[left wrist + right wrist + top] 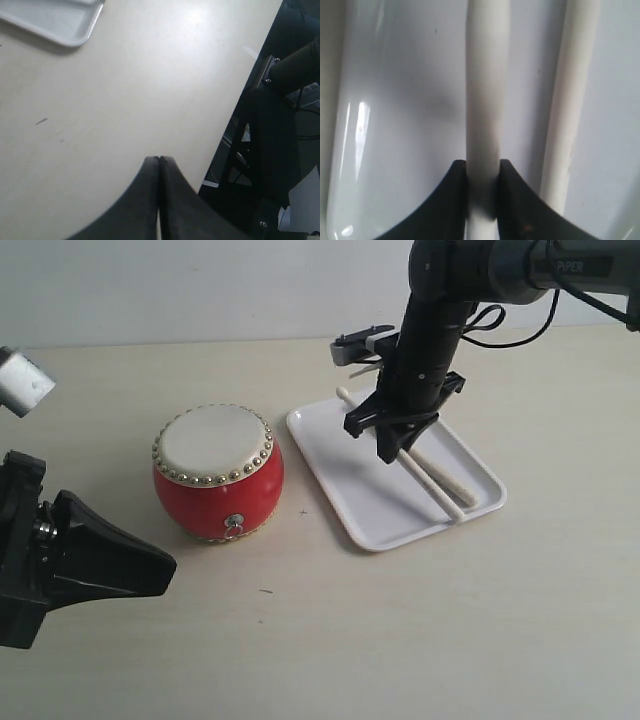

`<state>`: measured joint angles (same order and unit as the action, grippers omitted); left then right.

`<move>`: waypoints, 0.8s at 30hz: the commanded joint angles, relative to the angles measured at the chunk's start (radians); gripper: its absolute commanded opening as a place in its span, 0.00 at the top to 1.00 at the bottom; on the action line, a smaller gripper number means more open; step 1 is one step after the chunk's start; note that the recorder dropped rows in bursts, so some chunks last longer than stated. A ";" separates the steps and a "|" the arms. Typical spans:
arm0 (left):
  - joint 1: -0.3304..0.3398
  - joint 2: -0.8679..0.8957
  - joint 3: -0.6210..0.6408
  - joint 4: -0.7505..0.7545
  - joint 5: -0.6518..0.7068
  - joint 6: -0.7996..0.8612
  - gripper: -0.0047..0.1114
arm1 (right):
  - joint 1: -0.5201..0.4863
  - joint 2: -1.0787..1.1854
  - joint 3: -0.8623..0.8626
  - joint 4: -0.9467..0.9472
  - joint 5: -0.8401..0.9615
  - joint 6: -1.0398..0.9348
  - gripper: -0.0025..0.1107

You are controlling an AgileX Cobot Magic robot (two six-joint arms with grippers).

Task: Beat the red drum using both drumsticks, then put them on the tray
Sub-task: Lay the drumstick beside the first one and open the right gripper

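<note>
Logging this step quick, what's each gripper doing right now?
Left gripper: closed, holding nothing.
Right gripper: closed on one drumstick over the tray.

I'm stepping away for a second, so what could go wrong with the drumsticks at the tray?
The right tool grips one drumstick low over the tray; rising before opening could carry it off the tray. Released, the round stick could roll against the second drumstick beside it or toward the low rim.

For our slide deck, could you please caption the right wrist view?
Right pincer shut on one drumstick over the white tray, the second drumstick lying alongside.
</note>
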<state>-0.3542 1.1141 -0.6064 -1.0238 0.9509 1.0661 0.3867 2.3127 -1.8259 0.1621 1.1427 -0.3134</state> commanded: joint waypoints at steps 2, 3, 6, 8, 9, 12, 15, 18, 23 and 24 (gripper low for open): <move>-0.005 -0.009 0.001 -0.015 -0.004 -0.002 0.96 | -0.003 0.021 -0.057 0.009 -0.009 -0.006 0.98; -0.005 -0.009 0.001 -0.015 -0.004 -0.002 0.96 | -0.003 0.028 -0.063 0.009 -0.005 -0.006 0.98; -0.005 -0.009 0.001 -0.015 -0.004 -0.002 0.96 | -0.003 0.045 -0.065 0.009 -0.001 -0.006 0.98; -0.005 -0.009 0.001 -0.015 -0.004 -0.002 0.96 | -0.003 0.050 -0.065 0.009 -0.001 -0.006 0.98; -0.005 -0.009 0.001 -0.015 -0.004 -0.002 0.96 | -0.003 0.050 -0.065 0.003 0.001 -0.006 0.98; -0.005 -0.009 0.001 -0.015 -0.004 -0.002 0.96 | -0.003 0.050 -0.065 -0.008 -0.001 -0.006 0.97; -0.005 -0.009 0.001 -0.015 -0.004 -0.002 0.96 | -0.003 0.050 -0.065 -0.008 -0.001 -0.002 0.92; -0.005 -0.009 0.001 -0.015 -0.004 -0.002 0.96 | -0.003 0.050 -0.065 -0.008 -0.001 0.003 0.86; -0.005 -0.009 0.001 -0.015 -0.004 -0.002 0.96 | -0.003 0.050 -0.065 -0.008 -0.001 0.003 0.80; -0.005 -0.009 0.001 -0.015 -0.004 -0.002 0.96 | -0.003 0.050 -0.065 -0.008 -0.004 0.003 0.79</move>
<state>-0.3542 1.1141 -0.6064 -1.0238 0.9509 1.0661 0.3867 2.3661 -1.8835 0.1618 1.1374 -0.3116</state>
